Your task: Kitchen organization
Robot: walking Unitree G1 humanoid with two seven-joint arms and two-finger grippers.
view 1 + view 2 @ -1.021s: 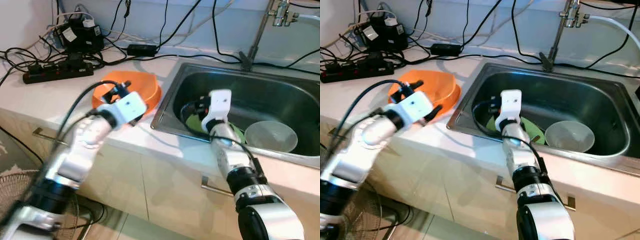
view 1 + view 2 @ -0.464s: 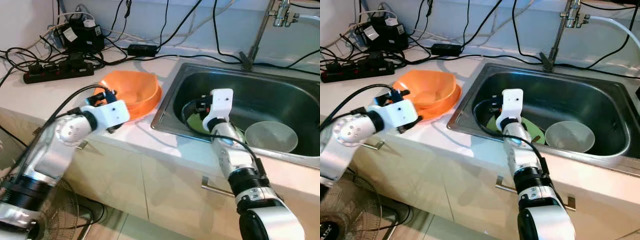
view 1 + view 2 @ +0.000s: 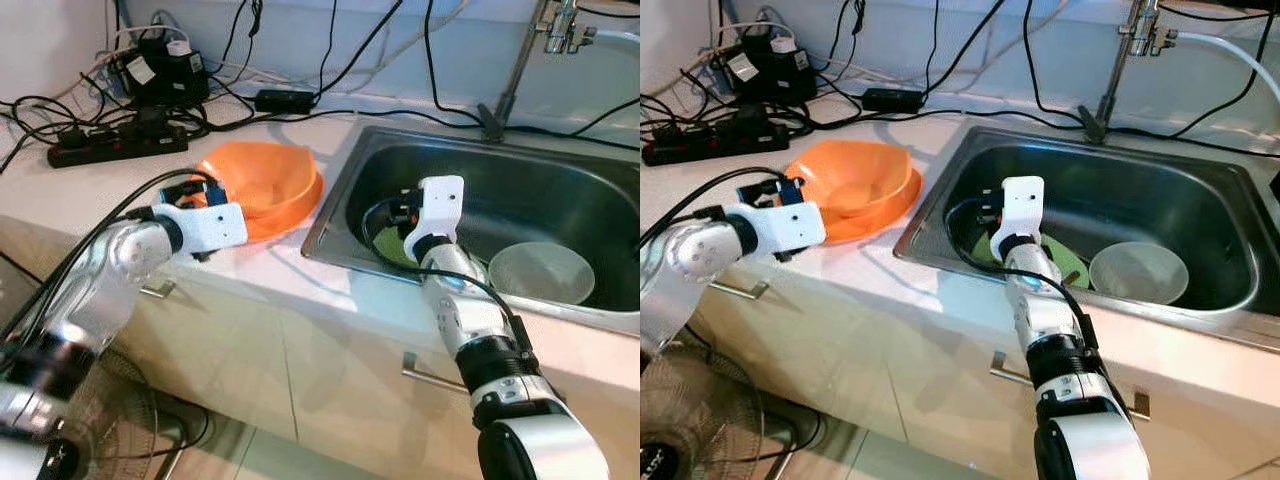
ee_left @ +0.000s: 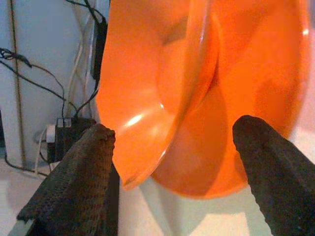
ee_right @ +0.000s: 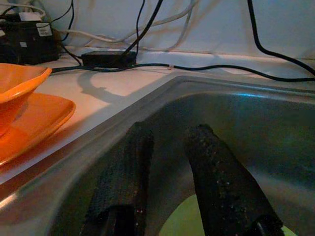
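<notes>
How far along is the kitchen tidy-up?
Done: an orange bowl sits on an orange plate on the counter. In hand: nothing; the left hand is open just short of them, and the right hand hangs above the sink. Left: a pale bowl and green plate remain there.

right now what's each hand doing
Left hand: open, empty, facing the orange bowl.
Right hand: slightly open, empty, above the sink.
</notes>
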